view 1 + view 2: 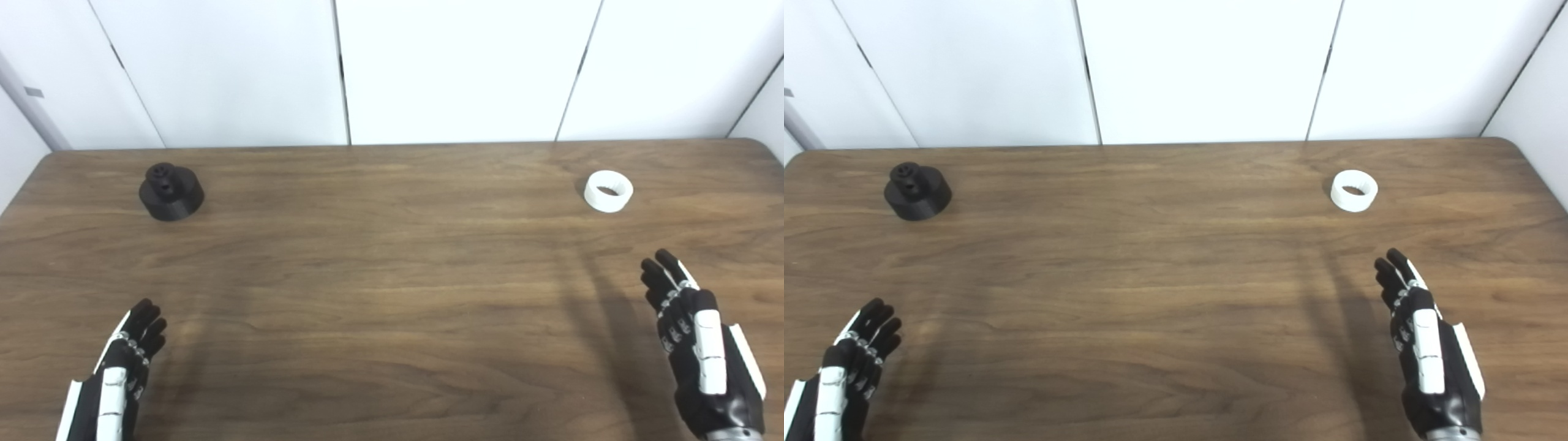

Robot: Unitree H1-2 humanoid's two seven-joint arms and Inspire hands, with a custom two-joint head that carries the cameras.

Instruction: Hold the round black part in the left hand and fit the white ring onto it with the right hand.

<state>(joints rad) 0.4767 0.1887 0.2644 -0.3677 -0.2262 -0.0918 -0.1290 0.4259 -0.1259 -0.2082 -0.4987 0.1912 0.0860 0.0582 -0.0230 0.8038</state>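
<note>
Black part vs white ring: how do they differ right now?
The black part sits far left on the table; the white ring sits far right. The black part is a solid disc with a raised hub on top; the white ring is open through the middle. The black part looks wider than the white ring. Both rest flat, untouched, each ahead of an open hand.

The table [392, 275] looks like brown wood-grain laminate, smooth with a soft sheen. The black part [171, 191] at far left looks like matt plastic, and the white ring [608, 191] at far right like matt plastic with a finely ridged inner wall. The left hand [119, 380] and right hand [698, 349] have glossy black and white plastic shells, and the panels [453, 67] behind are smooth matt white.
</note>
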